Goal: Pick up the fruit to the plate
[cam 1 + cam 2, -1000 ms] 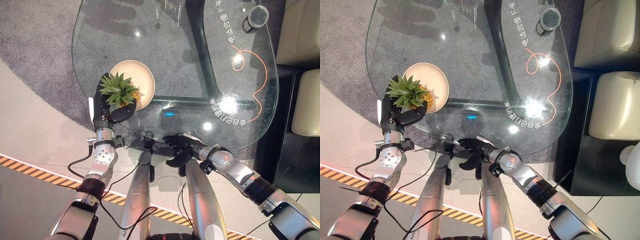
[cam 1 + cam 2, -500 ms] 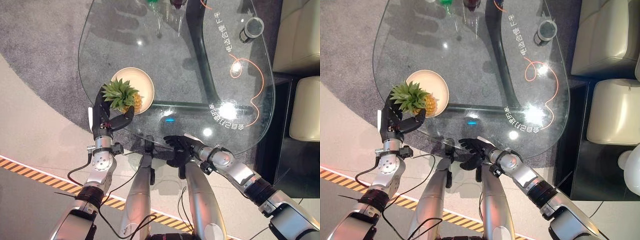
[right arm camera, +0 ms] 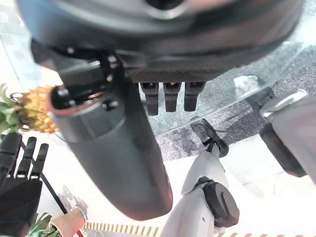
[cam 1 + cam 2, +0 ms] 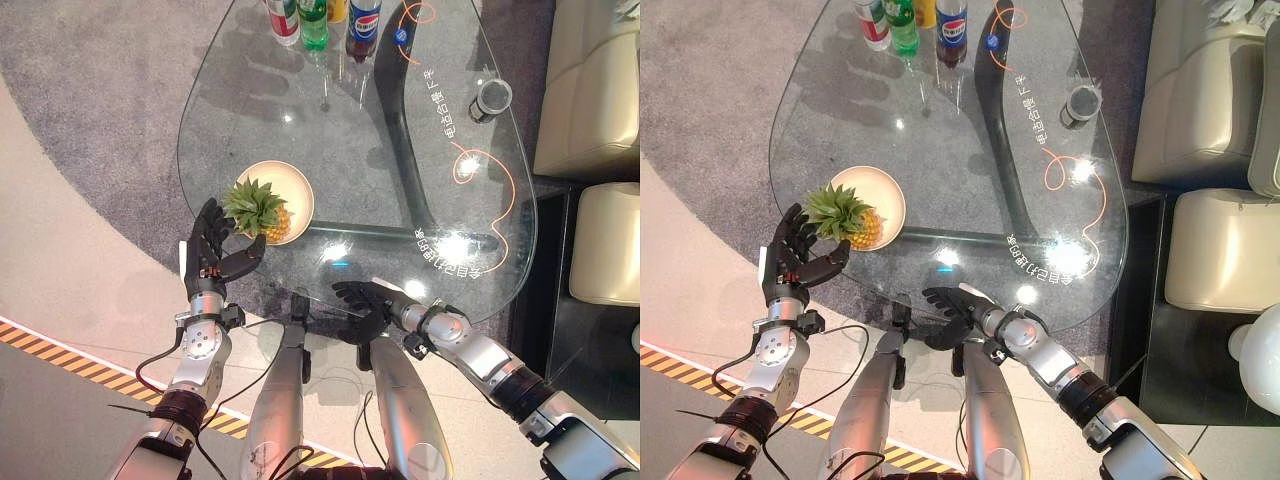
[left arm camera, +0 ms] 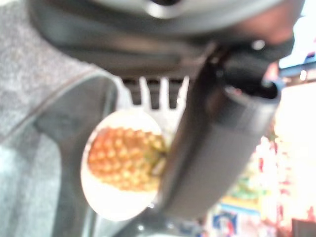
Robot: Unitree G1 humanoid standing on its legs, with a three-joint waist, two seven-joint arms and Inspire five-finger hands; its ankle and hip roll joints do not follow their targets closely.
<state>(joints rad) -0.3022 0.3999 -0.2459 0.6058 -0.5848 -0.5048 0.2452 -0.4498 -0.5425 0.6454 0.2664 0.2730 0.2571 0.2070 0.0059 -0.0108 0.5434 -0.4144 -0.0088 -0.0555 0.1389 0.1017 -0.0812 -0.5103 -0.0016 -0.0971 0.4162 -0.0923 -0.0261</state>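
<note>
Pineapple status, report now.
Left hand open, clear of the fruit. Pineapple lies on the plate, crown toward the hand. Right hand open at the table's near edge. Nothing in the way.

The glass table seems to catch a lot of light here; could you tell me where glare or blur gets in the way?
Left eye view: bright ceiling reflections dot the glass table, none on the pineapple or plate. Left wrist view: everything soft; background washed out white.
</note>
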